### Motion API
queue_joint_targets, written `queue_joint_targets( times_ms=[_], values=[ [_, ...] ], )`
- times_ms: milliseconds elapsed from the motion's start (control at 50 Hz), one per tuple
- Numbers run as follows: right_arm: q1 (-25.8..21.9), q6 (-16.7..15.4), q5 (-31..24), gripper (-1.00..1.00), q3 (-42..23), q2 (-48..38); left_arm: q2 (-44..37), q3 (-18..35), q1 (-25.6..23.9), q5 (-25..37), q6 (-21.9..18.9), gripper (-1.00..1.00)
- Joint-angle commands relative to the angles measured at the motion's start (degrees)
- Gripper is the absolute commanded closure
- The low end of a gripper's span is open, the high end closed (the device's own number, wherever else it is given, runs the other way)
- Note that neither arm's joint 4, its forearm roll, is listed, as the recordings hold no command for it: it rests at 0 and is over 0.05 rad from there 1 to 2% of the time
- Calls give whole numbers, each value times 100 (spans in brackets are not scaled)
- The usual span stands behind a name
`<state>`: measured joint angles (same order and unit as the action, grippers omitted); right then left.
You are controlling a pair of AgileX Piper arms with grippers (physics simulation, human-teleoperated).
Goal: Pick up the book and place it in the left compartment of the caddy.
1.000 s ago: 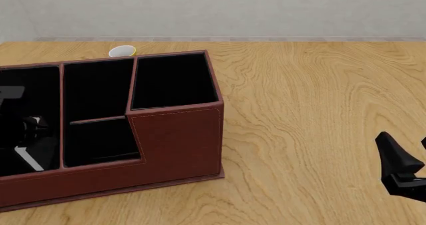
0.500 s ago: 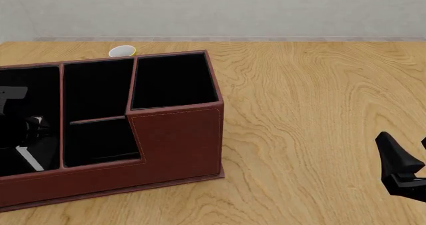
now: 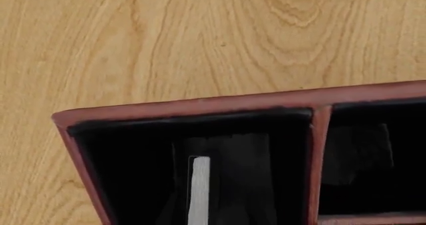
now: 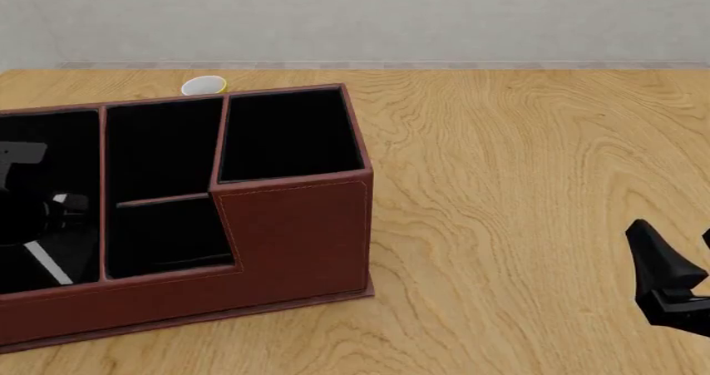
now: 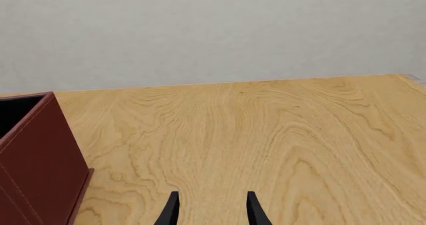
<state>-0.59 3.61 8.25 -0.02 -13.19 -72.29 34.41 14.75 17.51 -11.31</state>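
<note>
Book inside the caddy's left bay, right pincer idle and apart.

Front view: the book (image 4: 46, 263) lies in the left compartment (image 4: 50, 138) of the caddy (image 4: 291, 234), well apart from the right gripper (image 4: 679, 271). Left wrist view: the book's white edge (image 3: 198, 190) sits in that bay; the left gripper's state cannot be told. Right wrist view: right fingers (image 5: 169, 211) spread over bare table (image 5: 280, 135), caddy corner off to one side.

The large leather-look organiser caddy (image 4: 291, 225) is reddish-brown outside with pale stitching along its edges and black lining inside. A thin black book (image 3: 226, 185) in its long end bay (image 4: 45, 142) shows a white page-edge stripe. The tabletop (image 4: 533, 184) is light tan with wavy wood grain. Behind the caddy sits a small white, yellow-rimmed cup (image 4: 204, 86). The right tool (image 5: 211, 210) is black.
</note>
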Motion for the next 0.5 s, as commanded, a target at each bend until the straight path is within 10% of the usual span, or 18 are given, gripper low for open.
queue_joint_targets(
  times_ms=[20, 500],
  values=[
    [-1, -2, 1, -100, 1, 1, 88, -11, -29, 11, -37, -100],
    [-12, -19, -12, -100, 1, 12, 390, 6, -22, 126, -80, -100]
  ],
)
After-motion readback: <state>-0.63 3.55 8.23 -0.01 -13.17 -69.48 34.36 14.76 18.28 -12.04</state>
